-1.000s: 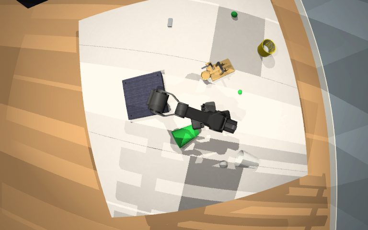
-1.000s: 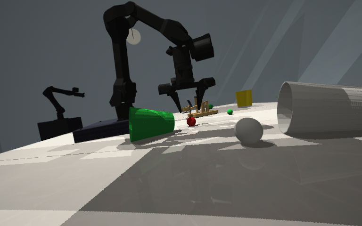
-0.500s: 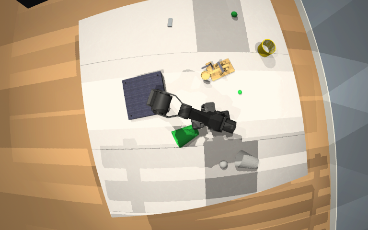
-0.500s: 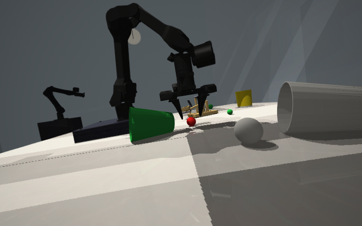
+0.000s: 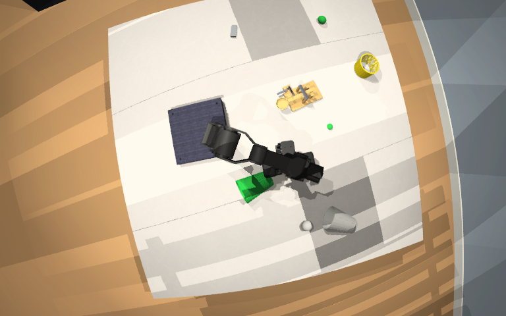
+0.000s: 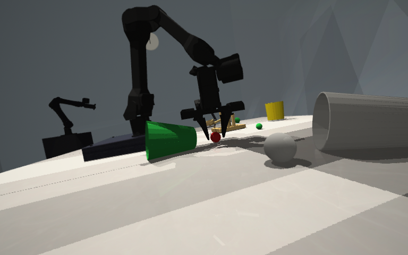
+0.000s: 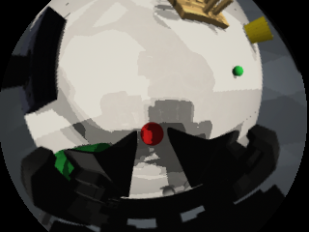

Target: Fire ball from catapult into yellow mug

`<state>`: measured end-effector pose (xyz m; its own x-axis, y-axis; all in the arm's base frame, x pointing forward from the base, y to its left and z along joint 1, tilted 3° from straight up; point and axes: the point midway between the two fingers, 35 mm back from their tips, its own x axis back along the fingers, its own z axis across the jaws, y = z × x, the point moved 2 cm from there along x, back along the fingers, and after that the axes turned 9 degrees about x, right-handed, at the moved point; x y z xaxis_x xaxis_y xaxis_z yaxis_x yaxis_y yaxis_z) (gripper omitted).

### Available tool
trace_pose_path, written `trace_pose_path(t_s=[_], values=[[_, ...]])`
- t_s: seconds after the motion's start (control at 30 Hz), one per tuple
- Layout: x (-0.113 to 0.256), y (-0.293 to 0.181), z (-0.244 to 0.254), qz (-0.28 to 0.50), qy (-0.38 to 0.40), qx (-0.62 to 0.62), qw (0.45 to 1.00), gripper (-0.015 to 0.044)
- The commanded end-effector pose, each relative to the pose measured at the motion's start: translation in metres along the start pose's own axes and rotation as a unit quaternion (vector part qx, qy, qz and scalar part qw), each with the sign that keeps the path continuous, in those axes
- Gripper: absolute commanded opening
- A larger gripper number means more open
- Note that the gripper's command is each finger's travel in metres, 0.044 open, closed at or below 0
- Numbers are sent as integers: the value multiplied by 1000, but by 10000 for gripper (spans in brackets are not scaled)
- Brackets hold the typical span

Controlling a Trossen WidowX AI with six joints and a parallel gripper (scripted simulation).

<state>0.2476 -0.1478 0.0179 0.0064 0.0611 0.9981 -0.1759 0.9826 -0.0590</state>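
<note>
The red ball (image 6: 215, 137) (image 7: 152, 133) rests on the table between my fingertips; the arm hides it in the top view. My gripper (image 6: 215, 137) (image 7: 153, 131) is open, pointing down, with its tips low on either side of the ball and small gaps showing in the wrist view. The wooden catapult (image 5: 316, 89) (image 6: 231, 128) (image 7: 200, 14) stands beyond the gripper, its round cup (image 5: 282, 103) looking empty from above. The yellow mug (image 5: 360, 69) (image 6: 274, 110) (image 7: 259, 30) stands upright past the catapult's far end.
A green cup (image 5: 253, 186) (image 6: 171, 141) lies on its side close beside the gripper. A grey-white cup (image 5: 341, 221) (image 6: 360, 123) lies near a white ball (image 5: 306, 225) (image 6: 279, 147). One green ball (image 5: 329, 126) (image 6: 258, 126) (image 7: 238, 71) is near the catapult, another (image 5: 321, 19) farther back.
</note>
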Motion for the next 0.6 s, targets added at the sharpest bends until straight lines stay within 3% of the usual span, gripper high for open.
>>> trace_pose_path(t_s=[0.0,0.23,0.37,0.57], values=[[-2,0,1,-1,4,3,1000,136],[-2,0,1,-1,4,3,1000,89],[6,-1,-1,0,3,3,1000,0],[40,-5,-7,0,3,3,1000,0]])
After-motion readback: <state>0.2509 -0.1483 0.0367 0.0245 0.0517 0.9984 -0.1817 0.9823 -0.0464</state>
